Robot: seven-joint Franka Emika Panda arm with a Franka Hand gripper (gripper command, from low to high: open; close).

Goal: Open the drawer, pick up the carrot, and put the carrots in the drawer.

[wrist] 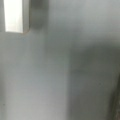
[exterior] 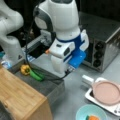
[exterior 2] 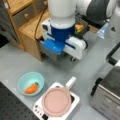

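Already the drawer (exterior: 47, 86) stands pulled out from the cabinet (exterior: 20, 97); in both front views it is a long grey tray, and in a front view (exterior 2: 53, 53) its front panel sits just under the arm's blue block. Inside it, toward 9 o'clock in a front view, lie a pepper (exterior: 25, 69) and a green vegetable (exterior: 36, 75), touching each other.

The carrot (exterior 2: 32, 88) is not in the drawer. It lies in a bowl (exterior 2: 25, 79) on the grey table (exterior 2: 15, 62), at about 8 o'clock in that front view, well apart from the drawer. In a front view its orange tip shows at 5 o'clock (exterior: 93, 117), in the same bowl (exterior: 82, 111) at the bottom edge.

The gripper (exterior: 65, 72) hangs beside the drawer's front end, well above the table, with nothing seen in it. Its jaws are wide apart, and the wrist view shows grey table (wrist: 60, 75) and a pale bar (wrist: 15, 16) at 11 o'clock.

A pink pan (exterior 2: 56, 101) rests on a white stove (exterior 2: 75, 102) just beside the bowl, at 6 o'clock. A toaster oven (exterior: 105, 47) stands at 3 o'clock.
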